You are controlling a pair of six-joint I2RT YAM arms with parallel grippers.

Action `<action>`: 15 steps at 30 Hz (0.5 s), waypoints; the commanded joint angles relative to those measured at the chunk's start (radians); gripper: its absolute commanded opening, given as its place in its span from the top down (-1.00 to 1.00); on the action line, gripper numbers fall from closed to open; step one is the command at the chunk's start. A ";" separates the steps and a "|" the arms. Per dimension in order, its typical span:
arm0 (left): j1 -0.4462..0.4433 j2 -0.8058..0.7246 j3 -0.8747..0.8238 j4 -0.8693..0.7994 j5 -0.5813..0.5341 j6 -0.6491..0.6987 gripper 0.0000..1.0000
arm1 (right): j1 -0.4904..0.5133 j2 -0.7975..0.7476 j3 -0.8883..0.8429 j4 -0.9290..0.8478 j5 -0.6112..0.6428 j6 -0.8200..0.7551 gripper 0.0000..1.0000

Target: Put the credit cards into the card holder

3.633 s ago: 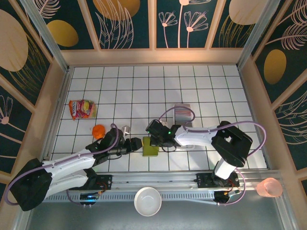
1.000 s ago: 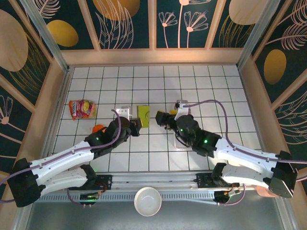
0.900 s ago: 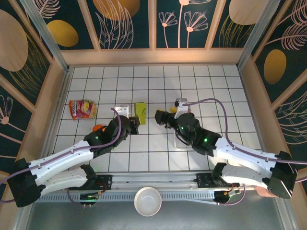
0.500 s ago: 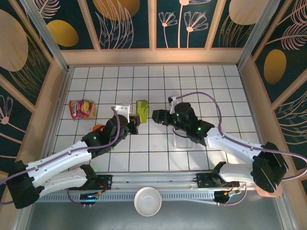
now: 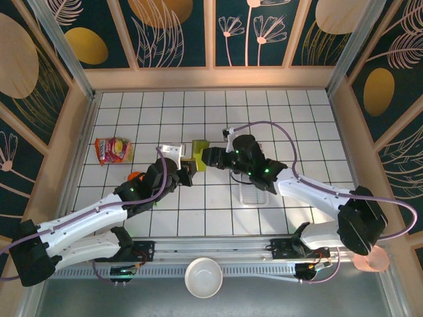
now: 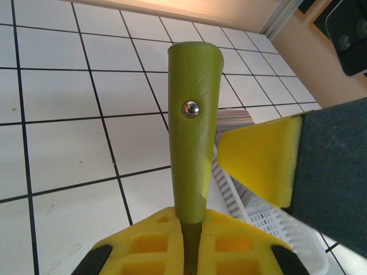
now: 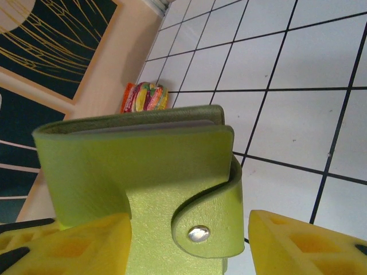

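Note:
The olive-green card holder (image 5: 197, 152) hangs above the tiles. My left gripper (image 5: 188, 168) is shut on its lower edge. In the left wrist view the card holder (image 6: 194, 143) stands edge-on out of my left gripper (image 6: 193, 222), snap stud facing the camera. My right gripper (image 5: 210, 157) has come in from the right. In the right wrist view the card holder (image 7: 143, 172) sits between the fingers of my right gripper (image 7: 189, 232); the left pad (image 7: 74, 243) touches it, the right pad (image 7: 301, 243) stands apart from the snap tab. The credit cards (image 6: 234, 116) show as a striped row behind.
A clear ribbed tray (image 5: 254, 193) lies under the right arm. A colourful snack packet (image 5: 112, 150) and an orange object (image 5: 135, 177) are at the left. A white bowl (image 5: 203, 277) and a pink cup (image 5: 371, 259) sit beyond the near rail.
My right gripper has moved left to the card holder and its jaws have opened and are now closing around it. The left gripper has closed on the holder and risen.

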 commanded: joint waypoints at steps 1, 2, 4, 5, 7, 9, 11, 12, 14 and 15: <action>-0.002 -0.024 0.006 0.066 0.011 -0.024 1.00 | 0.011 0.017 0.041 -0.021 0.014 -0.003 -0.13; -0.002 -0.026 0.004 0.068 0.011 -0.029 1.00 | 0.012 0.021 0.044 -0.024 0.020 -0.002 -0.12; -0.002 -0.030 0.000 0.070 0.013 -0.035 1.00 | 0.016 0.031 0.051 -0.035 0.029 -0.004 -0.11; -0.001 -0.032 -0.002 0.070 0.014 -0.037 1.00 | 0.020 0.037 0.057 -0.049 0.038 -0.005 -0.10; -0.002 -0.037 -0.005 0.071 0.010 -0.039 1.00 | 0.027 0.040 0.064 -0.066 0.061 -0.006 -0.09; -0.001 -0.041 -0.003 0.073 -0.001 -0.040 1.00 | 0.031 0.043 0.066 -0.082 0.090 -0.003 -0.04; -0.002 -0.045 -0.003 0.073 -0.007 -0.041 1.00 | 0.032 0.049 0.071 -0.107 0.111 0.003 0.03; -0.002 -0.046 -0.005 0.073 -0.010 -0.043 1.00 | 0.032 0.052 0.074 -0.117 0.116 0.003 0.07; -0.001 -0.052 -0.008 0.070 -0.016 -0.046 1.00 | 0.034 0.054 0.075 -0.132 0.134 0.011 0.17; -0.001 -0.054 -0.012 0.070 -0.019 -0.048 1.00 | 0.032 0.053 0.073 -0.131 0.136 0.014 0.25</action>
